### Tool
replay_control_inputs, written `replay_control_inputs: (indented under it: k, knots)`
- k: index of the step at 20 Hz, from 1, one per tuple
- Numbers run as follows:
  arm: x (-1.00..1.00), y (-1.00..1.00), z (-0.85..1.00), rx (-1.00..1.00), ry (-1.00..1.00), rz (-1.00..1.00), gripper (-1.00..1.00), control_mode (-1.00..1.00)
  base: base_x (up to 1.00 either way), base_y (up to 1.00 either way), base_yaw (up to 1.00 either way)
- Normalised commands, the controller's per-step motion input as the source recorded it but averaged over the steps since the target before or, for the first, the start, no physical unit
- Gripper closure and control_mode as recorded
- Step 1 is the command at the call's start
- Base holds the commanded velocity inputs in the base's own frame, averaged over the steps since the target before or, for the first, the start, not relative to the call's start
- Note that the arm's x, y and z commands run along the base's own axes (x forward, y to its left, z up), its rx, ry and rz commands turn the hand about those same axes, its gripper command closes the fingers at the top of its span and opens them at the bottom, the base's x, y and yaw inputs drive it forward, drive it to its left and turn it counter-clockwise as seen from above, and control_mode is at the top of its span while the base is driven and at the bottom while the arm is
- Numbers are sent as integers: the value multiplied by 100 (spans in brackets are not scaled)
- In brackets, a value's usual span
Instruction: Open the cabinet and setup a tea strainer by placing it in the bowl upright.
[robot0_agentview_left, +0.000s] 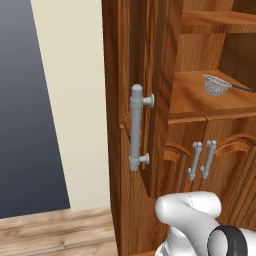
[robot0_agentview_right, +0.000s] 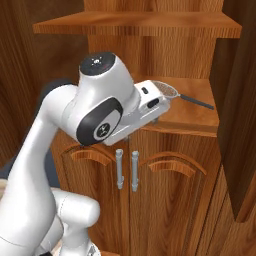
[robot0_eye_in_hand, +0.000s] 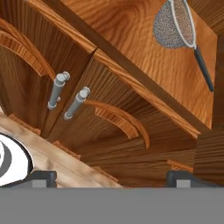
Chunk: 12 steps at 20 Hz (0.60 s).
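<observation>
Upper door of the cabinet (robot0_agentview_left: 150, 60) swung open; tea strainer (robot0_agentview_left: 216, 85) resting bowl down on the open shelf (robot0_eye_in_hand: 131, 39), handle pointing right. End effector (robot0_eye_in_hand: 111, 177) spread wide, empty, short of the shelf. Risks: clipping the shelf edge, nudging the light strainer backward, pinching the thin handle (robot0_eye_in_hand: 203, 68) off-centre and letting it swing.

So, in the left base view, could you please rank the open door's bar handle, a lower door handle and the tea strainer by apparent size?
1. open door's bar handle, though it's nearer the camera
2. tea strainer
3. lower door handle
</observation>
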Motion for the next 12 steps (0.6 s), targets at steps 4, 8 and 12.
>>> replay_control_inputs:
  k: [4,8,12]
  knots:
    - [0,71,7,0,-14,-14,-100,-100,0,0,0]
    - [15,46,0,0,-17,-12,-100,-100,0,0,0]
    - [52,-2,1,-13,-17,-8,-100,-100,0,0,0]
